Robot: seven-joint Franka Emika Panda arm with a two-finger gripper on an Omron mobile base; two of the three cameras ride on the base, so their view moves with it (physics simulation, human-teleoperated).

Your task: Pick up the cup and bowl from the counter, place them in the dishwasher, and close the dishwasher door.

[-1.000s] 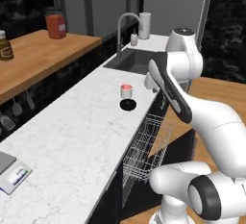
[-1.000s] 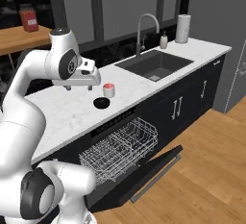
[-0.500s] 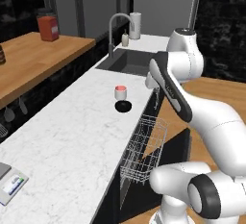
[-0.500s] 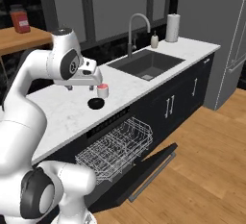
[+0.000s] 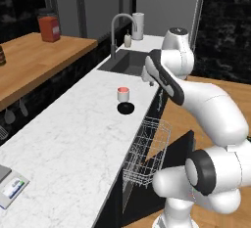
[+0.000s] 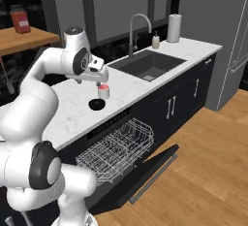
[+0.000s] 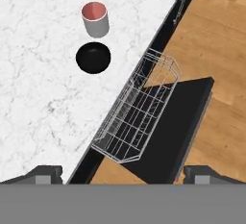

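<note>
The cup [image 7: 95, 18], white with a pink-red top, stands upright on the white marble counter [image 7: 38, 103]. The black bowl [image 7: 93, 57] lies right beside it. My gripper [image 7: 124, 172] hangs open and empty high above the counter's front edge, with both fingertips wide apart. From the right base, the gripper [image 6: 100, 80] sits just above the cup [image 6: 103, 91] and the bowl [image 6: 97, 104]. The dishwasher [image 6: 116, 147] has its silver wire rack pulled out, and the dishwasher door [image 6: 145, 179] lies folded down. The cup [image 5: 123, 94] and bowl [image 5: 126, 108] also show near the counter's middle from the left base.
A sink [image 6: 147, 65] with a faucet [image 6: 138, 26] lies further along the counter, with a white roll [image 6: 174, 27] behind it. A red canister [image 5: 49, 26] stands on the wooden shelf [image 5: 34, 60]. A small device [image 5: 10, 190] lies at the counter's near end. Wooden floor [image 6: 208, 171] surrounds the open door.
The whole picture has shifted a little, so the base has moved. The arm has moved a little, the gripper stays open, and the cup and bowl have not moved on the counter.
</note>
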